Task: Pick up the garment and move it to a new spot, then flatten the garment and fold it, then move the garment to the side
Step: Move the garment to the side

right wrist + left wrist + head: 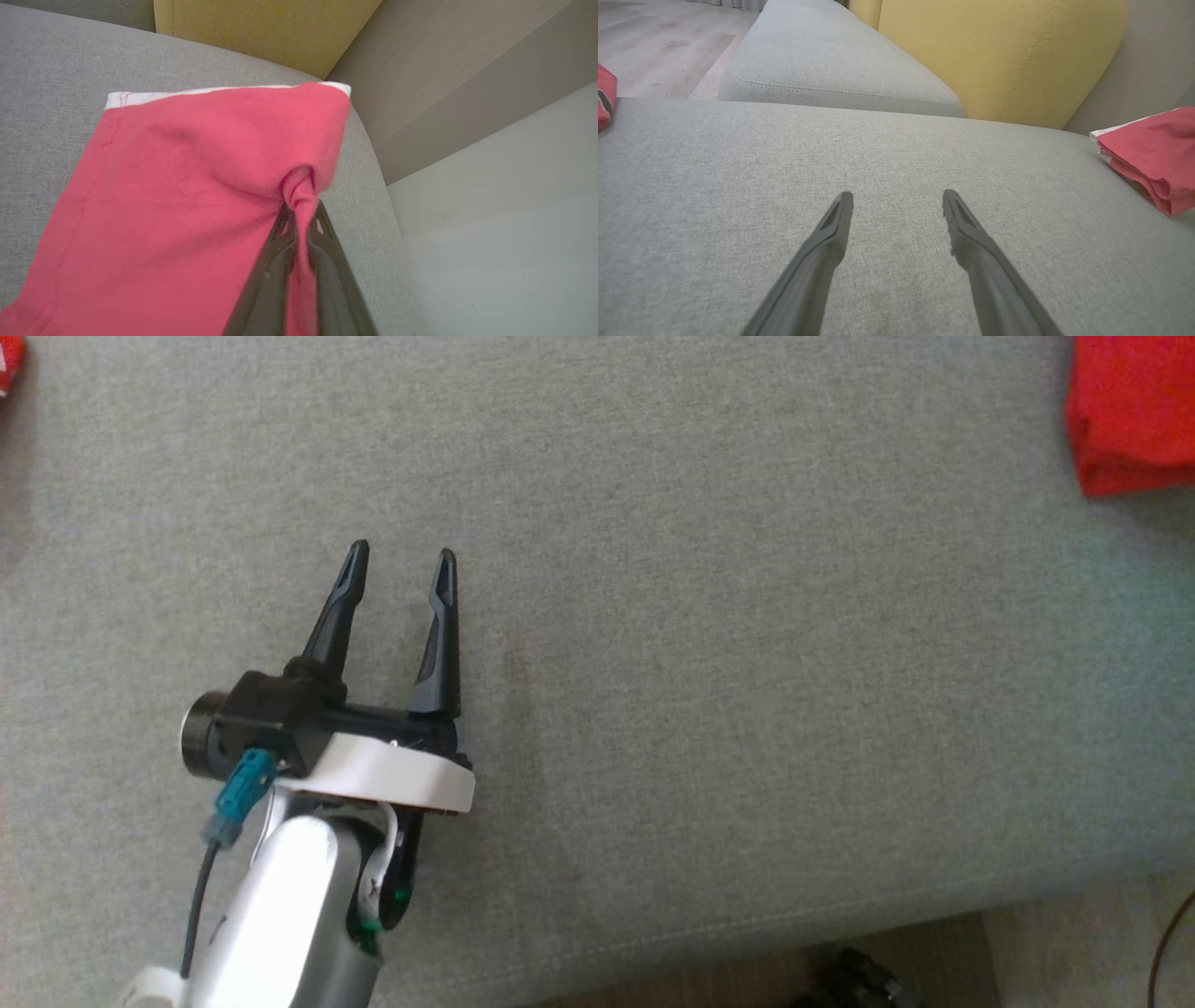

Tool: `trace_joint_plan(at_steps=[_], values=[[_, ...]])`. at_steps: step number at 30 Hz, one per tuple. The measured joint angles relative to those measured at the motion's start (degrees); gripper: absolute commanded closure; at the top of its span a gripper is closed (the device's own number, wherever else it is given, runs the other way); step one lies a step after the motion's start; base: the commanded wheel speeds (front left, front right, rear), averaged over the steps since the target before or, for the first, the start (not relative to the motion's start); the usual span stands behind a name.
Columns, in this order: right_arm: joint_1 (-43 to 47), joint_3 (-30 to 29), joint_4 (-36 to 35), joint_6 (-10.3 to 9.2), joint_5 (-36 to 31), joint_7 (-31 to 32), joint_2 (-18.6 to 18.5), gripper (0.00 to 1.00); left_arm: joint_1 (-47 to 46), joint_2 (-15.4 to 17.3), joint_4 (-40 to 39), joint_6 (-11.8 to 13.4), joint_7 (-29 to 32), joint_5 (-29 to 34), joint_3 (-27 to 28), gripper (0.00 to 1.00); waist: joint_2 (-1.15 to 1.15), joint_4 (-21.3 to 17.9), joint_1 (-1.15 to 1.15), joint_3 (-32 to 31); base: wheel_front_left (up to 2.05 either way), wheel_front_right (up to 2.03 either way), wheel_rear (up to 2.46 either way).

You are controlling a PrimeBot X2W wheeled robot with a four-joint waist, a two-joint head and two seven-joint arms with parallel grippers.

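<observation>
The garment [187, 186] is red with a white hem and lies folded on the grey sofa seat [700, 616]. It shows at the top right corner of the head view [1134, 411] and at the right edge of the left wrist view [1153, 154]. My right gripper [301, 207] is shut on a pinched fold at the garment's edge, near the seat's rounded corner. Far from the garment, my left gripper [401, 560] hovers open over the bare seat with nothing between its fingers [831, 228].
A yellow back cushion [999, 51] and a second grey seat cushion [831, 65] stand behind the seat. Another bit of red cloth [605, 100] lies at the seat's left edge. Wooden floor [747, 980] shows past the seat's front edge. A pale wall [504, 210] is beside the sofa's corner.
</observation>
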Motion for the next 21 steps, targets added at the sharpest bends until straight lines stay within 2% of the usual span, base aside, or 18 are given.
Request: trace_joint_plan(at_steps=[3, 4, 5, 6, 7, 8, 9, 14, 21], values=[[-0.01, 0.00, -0.76, 0.00, -1.96, -0.02, 0.01, 1.00, -0.03, 0.01, 0.00, 0.00, 0.00, 0.00, -0.07, 0.00, 0.00, -0.06, 0.00, 0.42, 0.00, 0.00, 0.00], [-0.05, -0.04, -0.91, 0.00, -2.42, -0.03, 0.03, 0.93, -0.03, 0.02, 0.01, 0.01, 0.00, 0.00, -0.09, 0.00, 0.00, -0.08, 0.00, 0.55, 0.00, 0.00, 0.00], [-0.12, -0.08, -1.08, 0.01, -2.85, -0.07, 0.09, 0.72, -0.04, 0.04, 0.01, 0.02, 0.00, 0.00, -0.12, 0.00, 0.00, -0.10, 0.00, 0.67, 0.00, 0.00, 0.00], [-0.13, -0.15, -1.26, 0.01, -3.30, -0.11, 0.13, 0.58, -0.07, 0.04, 0.01, 0.03, 0.00, 0.00, -0.16, 0.00, 0.00, -0.09, 0.00, 0.79, 0.00, 0.00, 0.00], [-0.16, -0.37, -1.31, 0.00, -3.86, -0.21, 0.16, 0.38, -0.09, 0.04, 0.01, 0.03, 0.00, -0.01, -0.20, 0.00, 0.00, -0.09, 0.00, 0.91, 0.00, 0.00, 0.00], [-0.18, -0.64, -1.33, 0.00, -4.37, -0.57, 0.22, 0.11, -0.12, 0.05, 0.01, 0.03, 0.00, -0.01, -0.24, 0.00, 0.00, -0.07, 0.00, 1.02, 0.00, 0.00, 0.00], [-0.20, -0.94, -1.43, 0.01, -4.91, -1.00, 0.33, 0.00, -0.13, 0.07, 0.04, 0.03, 0.00, -0.01, -0.26, 0.00, 0.00, -0.05, 0.00, 1.11, 0.00, 0.00, 0.00], [-0.67, -2.81, -2.07, 0.00, -8.66, -4.37, 2.45, 0.00, -0.69, 0.24, 0.30, 0.03, 0.00, -0.56, -0.34, 0.00, 0.00, 0.09, 0.00, 1.38, 0.00, 0.00, 0.00], [-1.10, -2.96, -2.31, 0.00, -8.90, -10.53, 5.55, 0.00, -1.35, 0.24, 1.49, 0.04, -0.32, -1.05, -0.36, 0.00, 0.00, 0.44, 0.00, 0.06, 0.00, 0.00, 0.00]])
